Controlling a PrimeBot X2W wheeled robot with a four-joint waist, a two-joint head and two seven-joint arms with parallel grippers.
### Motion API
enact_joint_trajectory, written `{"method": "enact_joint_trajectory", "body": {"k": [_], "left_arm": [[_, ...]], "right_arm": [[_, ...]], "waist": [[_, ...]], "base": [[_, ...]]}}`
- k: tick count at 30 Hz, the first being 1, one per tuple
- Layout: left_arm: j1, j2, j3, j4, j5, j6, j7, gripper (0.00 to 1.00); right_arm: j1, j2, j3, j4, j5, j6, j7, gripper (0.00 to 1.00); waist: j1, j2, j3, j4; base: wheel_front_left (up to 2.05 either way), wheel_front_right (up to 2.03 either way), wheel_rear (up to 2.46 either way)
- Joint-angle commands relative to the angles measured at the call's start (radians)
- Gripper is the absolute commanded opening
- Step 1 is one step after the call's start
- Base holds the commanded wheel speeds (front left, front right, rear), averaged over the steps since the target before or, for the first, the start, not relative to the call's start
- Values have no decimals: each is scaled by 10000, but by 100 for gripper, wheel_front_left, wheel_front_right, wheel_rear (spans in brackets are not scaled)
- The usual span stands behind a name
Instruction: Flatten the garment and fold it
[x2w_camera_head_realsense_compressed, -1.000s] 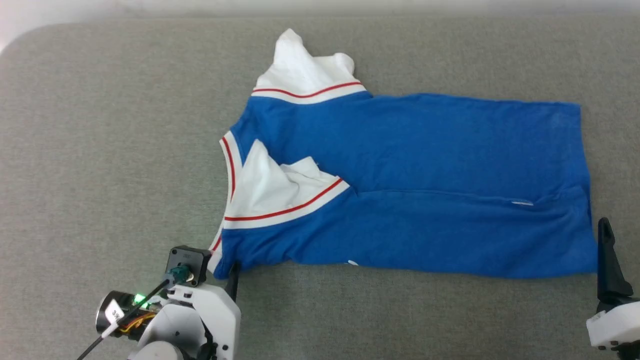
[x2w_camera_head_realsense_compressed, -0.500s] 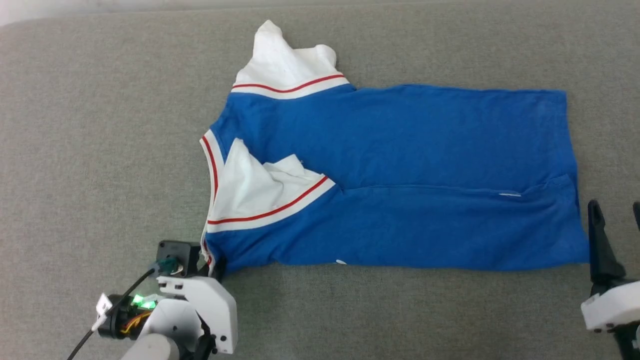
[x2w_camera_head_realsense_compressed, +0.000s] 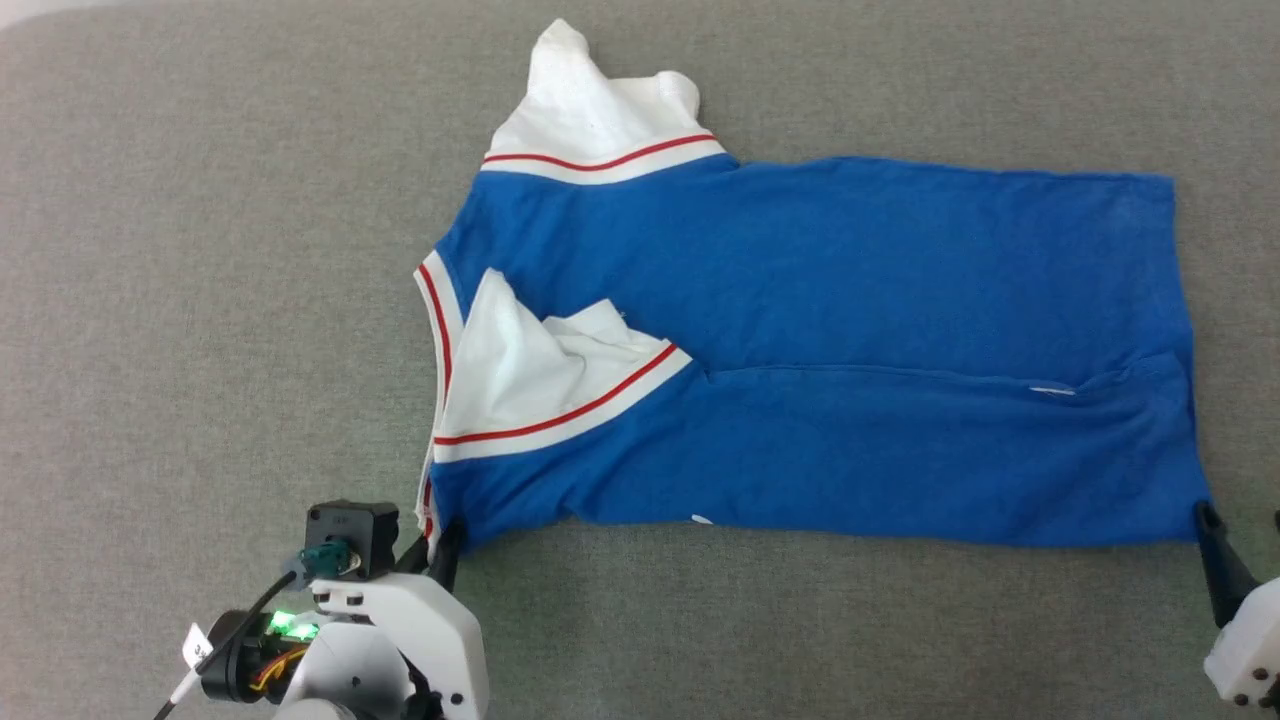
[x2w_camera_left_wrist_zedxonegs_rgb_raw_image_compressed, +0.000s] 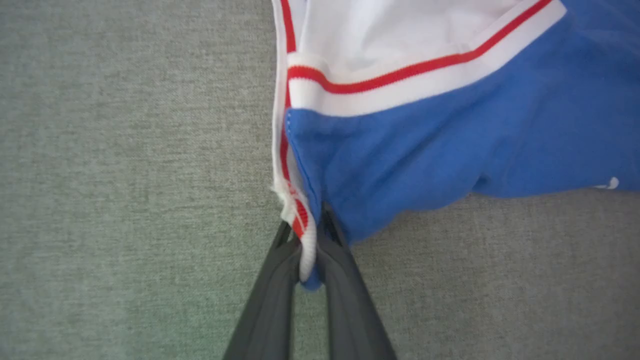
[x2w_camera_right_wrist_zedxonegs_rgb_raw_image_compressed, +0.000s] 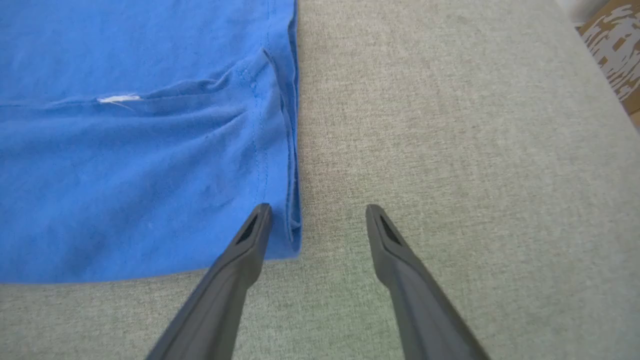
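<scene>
We hold the garment's (x2w_camera_head_realsense_compressed: 800, 300) collar-end corner in the closed left jaws. Its long axis runs sideways to our right jaws, wide apart and empty, with the hem corner just beside one finger.

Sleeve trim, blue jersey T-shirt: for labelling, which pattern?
Sleeve trim: white, one red stripe; clearest in left wrist view.

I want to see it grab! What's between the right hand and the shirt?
Nothing. In the right wrist view the open right hand sits at the shirt corner, one finger over its hem.
</scene>
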Motion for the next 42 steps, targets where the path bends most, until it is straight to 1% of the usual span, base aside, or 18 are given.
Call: {"method": "enact_joint_trajectory", "body": {"k": [1, 6, 7, 8, 9, 14, 18, 20, 23, 28, 31, 33, 37, 42], "left_arm": [[117, -5, -16, -36, 27, 44, 10, 0], [69, 32, -43, -75, 52, 59, 42, 0], [57, 37, -48, -82, 60, 68, 47, 0], [41, 35, -55, -92, 66, 75, 54, 0], [16, 26, -64, -100, 71, 81, 59, 0], [-57, -139, 15, -159, -87, 101, -63, 0], [118, -449, 464, -406, -693, 85, -486, 0], [303, -509, 759, -714, -970, 106, -711, 0], [675, -410, 1145, -1392, -1258, 150, -891, 0], [1581, 6, 1492, -2638, -1488, 336, -733, 0], [2198, 178, 1495, -3183, -1613, 461, -516, 0], [2582, 159, 1404, -3373, -1726, 530, -415, 0], [3126, -189, 1262, -3292, -2121, 491, -553, 0], [3194, -616, 1190, -2323, -2570, 164, -850, 0]], "right_arm": [[-66, -1, 42, 78, 50, -11, -15, 100], [-400, 0, 361, 762, 244, -11, 74, 100], [-447, -24, 419, 928, 245, -11, 215, 58], [-498, -48, 459, 1049, 245, -11, 316, 36], [-558, -42, 461, 1145, 276, -11, 384, 0], [-761, 13, 308, 1191, 490, -11, 562, 0], [-950, -102, 147, 830, 606, -11, 470, 0], [-1053, -151, 16, 550, 732, -11, 490, 0], [-1082, -290, -226, 0, 874, -11, 654, 0], [-749, -285, -640, -961, 1064, -11, 1214, 0], [-370, -129, -863, -1326, 1102, -11, 1457, 0], [-61, 67, -946, -1449, 1140, -11, 1630, 0], [525, 457, -1106, -1488, 1213, -11, 1826, 0], [907, 652, -1065, -1080, 876, -11, 1729, 0]], "waist": [[-1, 0, 67, 72], [-1, 0, 165, 164], [-1, 0, 183, 178], [-1, 0, 204, 195], [-1, 0, 224, 217], [-1, 0, 233, 294], [-1, 0, 78, 240], [-1, 0, -19, 186], [-1, 0, -195, 135], [-1, 0, -417, 88], [-1, 0, -468, 83], [-1, 0, -474, 92], [-1, 0, -449, 124], [-1, 0, -454, 111]], "base": [[0, 0, 0], [0, 0, 0], [0, 0, 0], [0, 0, 0], [0, 0, 0], [0, 0, 0], [0, 0, 0], [0, 0, 0], [0, 0, 0], [0, 0, 0], [0, 0, 0], [0, 0, 0], [0, 0, 0], [0, 0, 0]]}}
